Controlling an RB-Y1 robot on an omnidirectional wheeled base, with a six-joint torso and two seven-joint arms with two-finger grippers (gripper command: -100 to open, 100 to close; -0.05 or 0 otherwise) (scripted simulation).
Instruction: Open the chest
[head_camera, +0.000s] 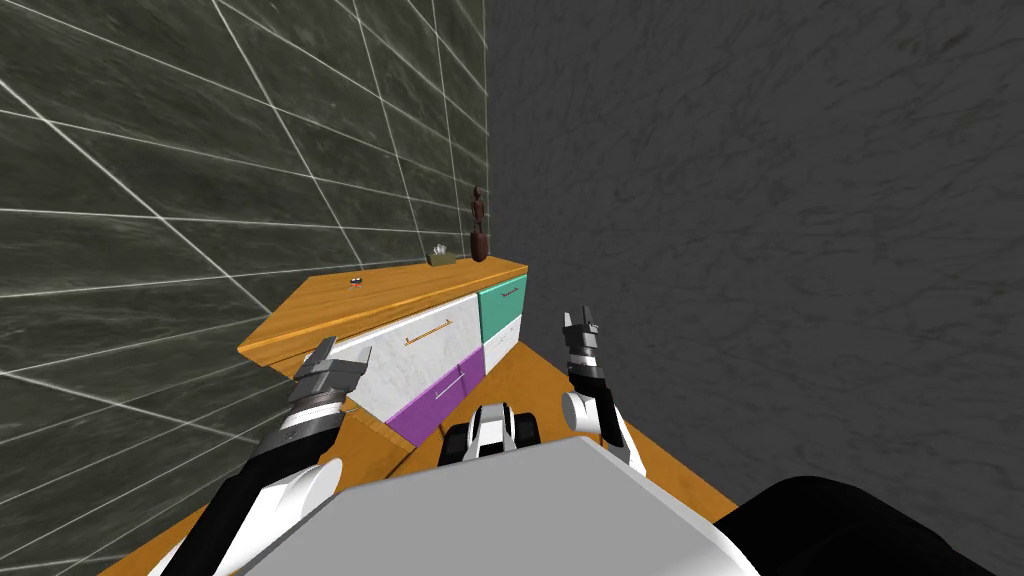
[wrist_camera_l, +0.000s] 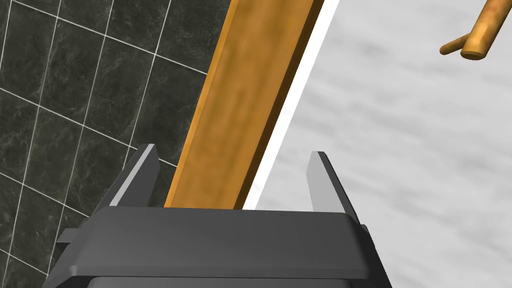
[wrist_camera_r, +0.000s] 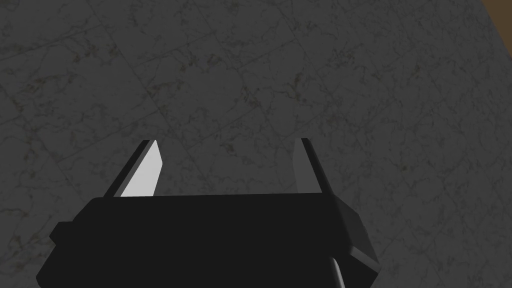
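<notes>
The chest (head_camera: 400, 290) has a wooden top and stands against the tiled wall. Its front holds a white marbled drawer (head_camera: 420, 345) with a thin wooden handle (head_camera: 428, 332), a teal drawer (head_camera: 503, 303) and a purple drawer (head_camera: 440, 400). My left gripper (head_camera: 342, 352) is open at the white drawer's outer end. In the left wrist view its fingers (wrist_camera_l: 232, 151) straddle the chest's wooden edge (wrist_camera_l: 245, 90) beside the white front (wrist_camera_l: 400, 150), with the handle's end (wrist_camera_l: 475, 40) farther along. My right gripper (head_camera: 580, 320) (wrist_camera_r: 226, 142) hangs open and empty, right of the chest.
On the chest's top stand a dark figurine (head_camera: 480, 225), a small box (head_camera: 440, 257) and a tiny red item (head_camera: 355, 281). A tiled wall (head_camera: 150, 200) runs behind the chest and a dark wall (head_camera: 750, 200) lies to the right. The floor (head_camera: 560, 380) is wooden.
</notes>
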